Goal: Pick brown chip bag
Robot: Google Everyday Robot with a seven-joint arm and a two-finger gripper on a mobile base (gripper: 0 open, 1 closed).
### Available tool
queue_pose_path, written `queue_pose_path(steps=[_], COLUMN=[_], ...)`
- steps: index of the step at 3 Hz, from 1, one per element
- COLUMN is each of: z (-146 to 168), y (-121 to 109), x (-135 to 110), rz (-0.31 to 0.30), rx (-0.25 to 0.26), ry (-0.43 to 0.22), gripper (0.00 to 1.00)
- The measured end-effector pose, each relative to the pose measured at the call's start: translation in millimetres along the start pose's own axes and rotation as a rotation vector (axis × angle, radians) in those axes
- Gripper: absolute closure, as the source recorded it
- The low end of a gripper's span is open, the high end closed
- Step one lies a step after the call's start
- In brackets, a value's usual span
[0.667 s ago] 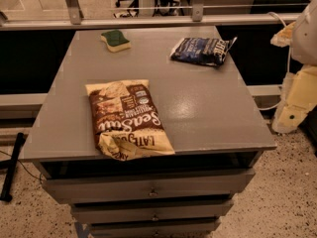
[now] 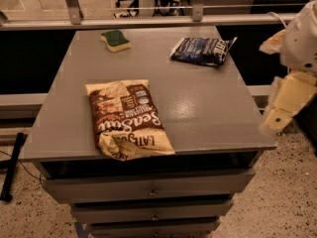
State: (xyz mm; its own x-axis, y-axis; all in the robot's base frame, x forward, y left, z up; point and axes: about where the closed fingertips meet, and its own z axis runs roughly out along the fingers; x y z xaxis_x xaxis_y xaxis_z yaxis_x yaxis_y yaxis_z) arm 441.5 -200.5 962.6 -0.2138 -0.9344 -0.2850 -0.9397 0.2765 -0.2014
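Brown chip bag [image 2: 128, 119] on table [image 2: 208, 108] — claw [image 2: 274, 121] beyond its edge.

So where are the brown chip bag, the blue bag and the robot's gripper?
brown chip bag [image 2: 126, 117]: camera view, on its dark brown middle.
blue bag [image 2: 200, 51]: camera view, on its centre.
gripper [image 2: 276, 119]: camera view, right of the table [image 2: 213, 108], on its pale tip.

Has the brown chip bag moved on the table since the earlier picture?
No. The brown chip bag lies at the same spot by the table's front edge. The gripper hangs beyond the table's right edge.
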Motion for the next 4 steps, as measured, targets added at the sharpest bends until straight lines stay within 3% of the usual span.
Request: queue_pose_path(steps=[2, 3, 4], z=[75.4, 90.4, 100.6], y=[16.4, 27.5, 47.3], x=[-102.0, -148.3, -178.2], rz=[0.019, 0.040, 0.022], rx=[-0.179, -0.262, -0.282], ry=[-0.376, -0.519, -0.587], gripper=[0.00, 0.00, 0.00])
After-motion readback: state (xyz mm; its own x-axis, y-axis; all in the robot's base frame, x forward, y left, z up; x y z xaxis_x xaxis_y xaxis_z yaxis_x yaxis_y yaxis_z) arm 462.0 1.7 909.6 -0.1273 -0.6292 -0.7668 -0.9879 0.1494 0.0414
